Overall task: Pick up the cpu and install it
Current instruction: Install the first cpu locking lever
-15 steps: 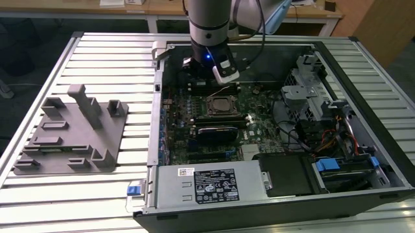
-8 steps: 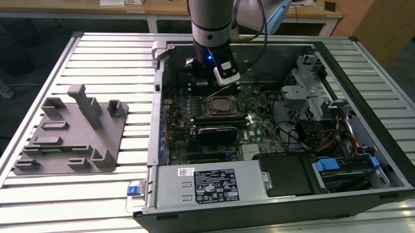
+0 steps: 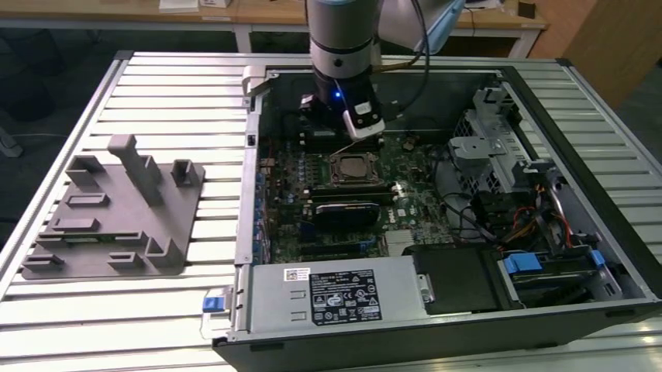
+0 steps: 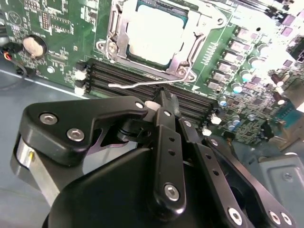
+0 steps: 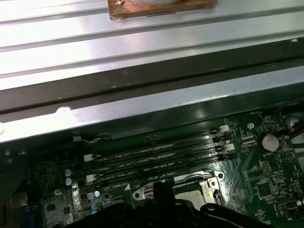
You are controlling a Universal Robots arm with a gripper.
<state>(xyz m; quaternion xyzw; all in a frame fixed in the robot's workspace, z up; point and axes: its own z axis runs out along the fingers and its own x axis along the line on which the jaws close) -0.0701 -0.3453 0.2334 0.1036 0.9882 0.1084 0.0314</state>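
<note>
The cpu (image 4: pixel 154 32) lies flat in the motherboard socket, its silver top framed by the metal load plate (image 4: pixel 118 45). In the exterior view the cpu (image 3: pixel 352 164) sits mid-board inside the open computer case. My gripper (image 4: pixel 162 97) hangs just above the memory slots (image 4: pixel 137 80) beside the socket, black fingers closed together with nothing between them. A thin wire lever (image 4: pixel 142 84) lies between the gripper's tip and the socket. In the first wrist view the gripper (image 5: pixel 161 187) hides part of the socket (image 5: pixel 199 183).
A grey plastic fixture tray (image 3: pixel 114 217) stands on the slatted table at the exterior view's left. A power supply (image 3: pixel 331 298) and a drive cage (image 3: pixel 497 155) crowd the case. The case wall (image 5: pixel 152 109) rises close behind the memory slots.
</note>
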